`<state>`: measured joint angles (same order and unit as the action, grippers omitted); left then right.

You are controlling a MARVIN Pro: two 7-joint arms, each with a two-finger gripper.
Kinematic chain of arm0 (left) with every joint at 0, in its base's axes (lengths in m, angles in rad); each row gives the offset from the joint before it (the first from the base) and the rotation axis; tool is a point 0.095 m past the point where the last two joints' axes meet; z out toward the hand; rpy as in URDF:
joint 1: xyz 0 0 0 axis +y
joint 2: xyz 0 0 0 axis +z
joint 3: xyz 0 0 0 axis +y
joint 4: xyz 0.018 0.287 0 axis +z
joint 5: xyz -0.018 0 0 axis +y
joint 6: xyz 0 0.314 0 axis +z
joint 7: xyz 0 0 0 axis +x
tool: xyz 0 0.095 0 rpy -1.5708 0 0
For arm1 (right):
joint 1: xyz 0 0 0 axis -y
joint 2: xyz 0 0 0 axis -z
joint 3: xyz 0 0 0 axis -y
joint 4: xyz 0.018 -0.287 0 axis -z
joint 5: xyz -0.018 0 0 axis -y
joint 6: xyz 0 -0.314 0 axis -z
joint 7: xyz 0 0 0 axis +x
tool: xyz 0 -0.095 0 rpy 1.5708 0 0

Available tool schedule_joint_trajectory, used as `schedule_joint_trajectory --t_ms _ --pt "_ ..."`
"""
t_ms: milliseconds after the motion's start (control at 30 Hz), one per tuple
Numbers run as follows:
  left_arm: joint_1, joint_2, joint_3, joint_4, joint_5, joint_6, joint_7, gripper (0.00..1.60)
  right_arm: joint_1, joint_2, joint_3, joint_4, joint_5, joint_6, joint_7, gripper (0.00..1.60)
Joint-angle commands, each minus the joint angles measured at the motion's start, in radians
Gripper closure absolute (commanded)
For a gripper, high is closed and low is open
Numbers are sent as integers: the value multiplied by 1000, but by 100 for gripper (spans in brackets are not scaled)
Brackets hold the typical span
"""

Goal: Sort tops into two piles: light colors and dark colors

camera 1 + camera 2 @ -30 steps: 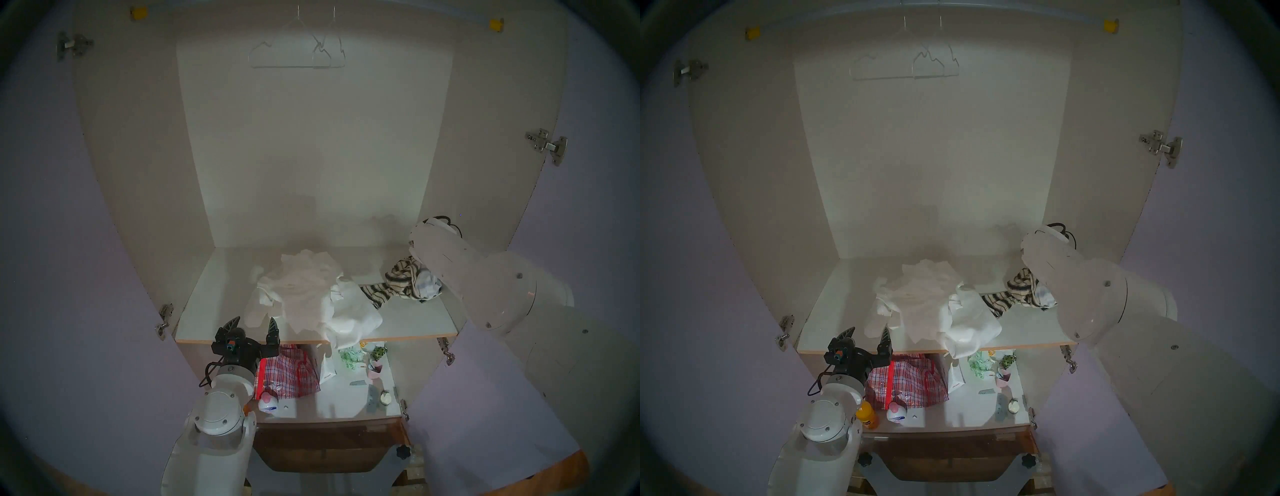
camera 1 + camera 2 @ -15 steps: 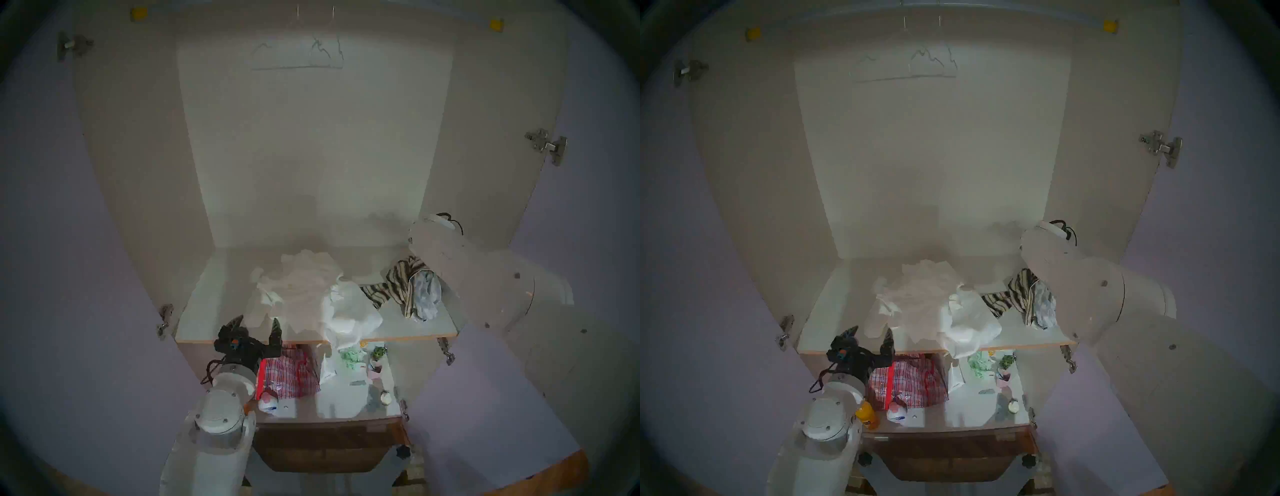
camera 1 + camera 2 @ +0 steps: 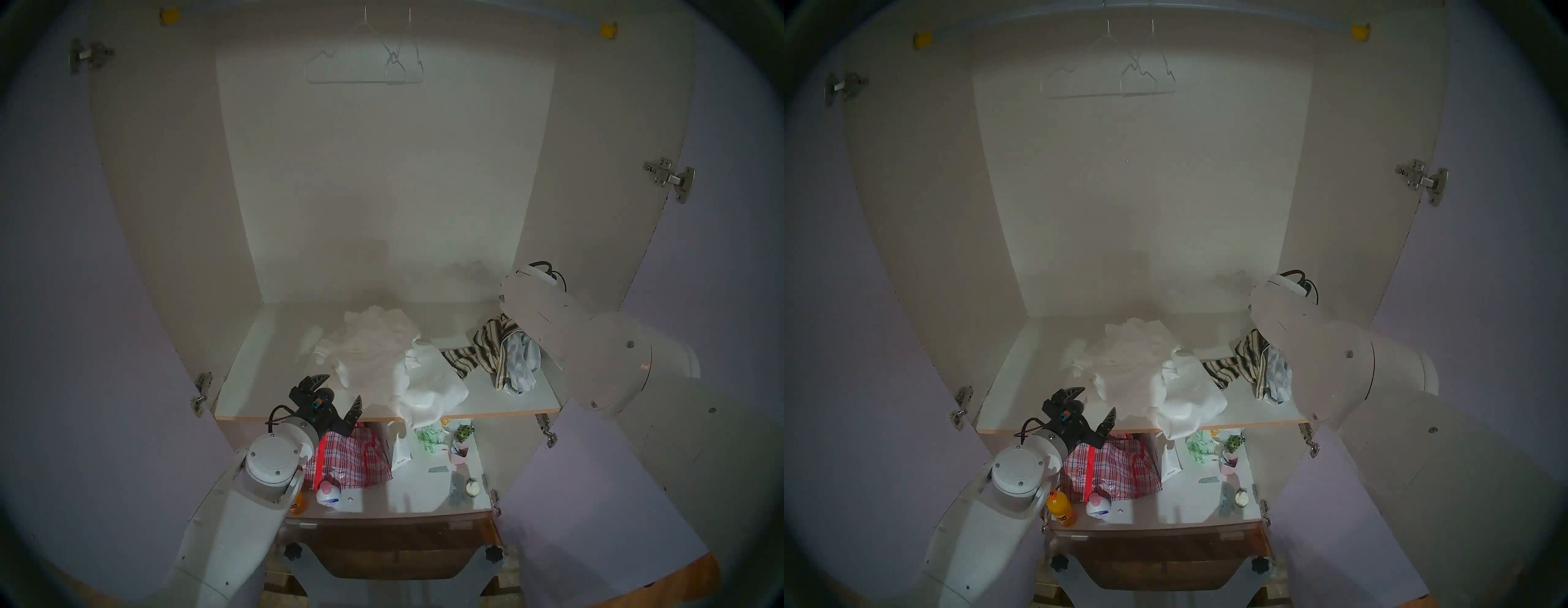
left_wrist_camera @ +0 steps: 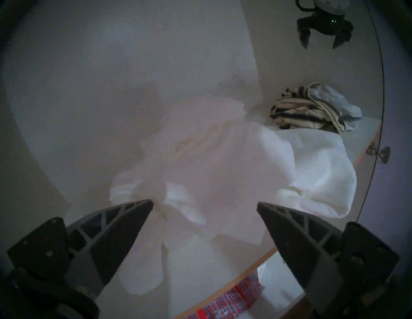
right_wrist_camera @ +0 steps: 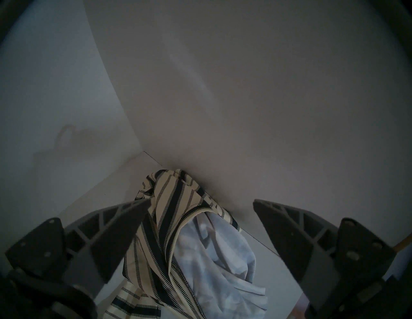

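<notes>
Because the white heap (image 3: pixel 382 361) sprawls over the shelf's (image 3: pixel 254 382) near edge, I aim my empty, spread left gripper (image 3: pixel 339 392) there; my right gripper (image 5: pixel 200 201), also spread, hangs above the striped heap (image 3: pixel 496 348) far right.

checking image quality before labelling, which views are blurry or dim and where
Head views: dim, dark fisheye rim, but the striped top is sharp. Left wrist view: the white heap is washed out and hazy, folds barely readable. Right wrist view: stripes crisp, the cupboard wall above murky grey.
</notes>
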<state>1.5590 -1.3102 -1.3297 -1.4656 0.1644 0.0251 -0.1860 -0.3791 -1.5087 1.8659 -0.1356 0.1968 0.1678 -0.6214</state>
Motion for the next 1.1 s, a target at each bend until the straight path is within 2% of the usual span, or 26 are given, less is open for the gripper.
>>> schedule_joint_trajectory --t_ms 0,233,333,500,767,867,900,1033,1067 --pt "-114 -25 26 16 53 -9 -32 0 26 2 -5 -26 -4 -19 5 0" --pt "-249 -38 113 154 162 -17 -83 0 24 2 -5 -28 -4 -21 7 0" --pt "-325 -51 155 259 220 -14 -95 0 24 2 -5 -29 -4 -21 8 0" --pt "-364 -86 144 325 268 -19 -93 0 24 2 -5 -28 -4 -18 9 0" --pt "-493 -123 173 468 345 -25 -98 0 24 2 -5 -29 -4 -18 9 0" --pt "-579 -123 247 593 419 -65 -136 0 22 2 -6 -31 -4 -21 9 0" --pt "-579 -123 247 593 419 -65 -136 0 22 2 -6 -31 -4 -21 9 0" --pt "-648 -139 303 723 436 -105 -155 0 20 1 -6 -35 -4 -23 9 0" --pt "-662 -142 316 754 432 -123 -151 68 20 1 -6 -37 -4 -23 9 0"
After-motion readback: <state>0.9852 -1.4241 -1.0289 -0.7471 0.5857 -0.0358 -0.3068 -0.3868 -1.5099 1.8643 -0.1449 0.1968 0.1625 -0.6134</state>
